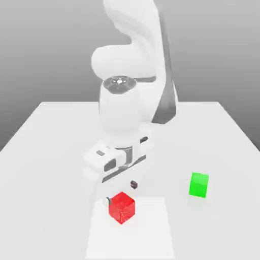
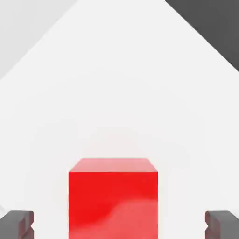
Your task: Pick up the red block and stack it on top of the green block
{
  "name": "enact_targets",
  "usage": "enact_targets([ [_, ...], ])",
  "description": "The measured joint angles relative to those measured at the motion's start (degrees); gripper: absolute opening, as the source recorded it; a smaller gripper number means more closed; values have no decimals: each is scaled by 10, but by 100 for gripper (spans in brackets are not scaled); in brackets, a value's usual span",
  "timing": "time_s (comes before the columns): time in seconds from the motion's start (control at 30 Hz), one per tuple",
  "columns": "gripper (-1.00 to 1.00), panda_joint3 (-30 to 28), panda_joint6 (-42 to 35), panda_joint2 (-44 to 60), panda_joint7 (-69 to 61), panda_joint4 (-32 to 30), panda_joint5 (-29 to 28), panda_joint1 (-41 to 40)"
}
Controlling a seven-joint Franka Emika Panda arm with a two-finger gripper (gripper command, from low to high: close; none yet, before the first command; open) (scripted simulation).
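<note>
Approach step: gripper [image 1: 121,192] open, its fingertips [image 2: 18,223] straddling the small matte red block [image 1: 122,207] on the white counter [image 1: 45,152]. Next: descend, close, lift toward the matte green block [image 1: 198,185].

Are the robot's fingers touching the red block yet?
Apart. In the hand view the open fingers stand on either side of the red block, with white table showing in the gap on each side.
</note>
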Motion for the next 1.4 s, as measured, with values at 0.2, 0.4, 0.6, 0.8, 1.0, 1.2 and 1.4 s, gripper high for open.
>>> enact_targets([
  [0.2, -100, 45, 39, 47, -25, 6, 35, -36],
  [0.4, -100, 22, 13, 16, -5, 2, 7, -21],
  [0.6, -100, 2, -74, -89, 51, -15, -77, -22],
  [0.8, -100, 48, -106, -140, -45, -36, -81, 61],
  [1.0, -100, 94, -130, -184, -163, -57, -72, 152],
  [1.2, -100, 132, -152, -229, -282, -78, -61, 255],
  [1.4, -100, 139, -66, -142, -306, -77, -55, 275],
])
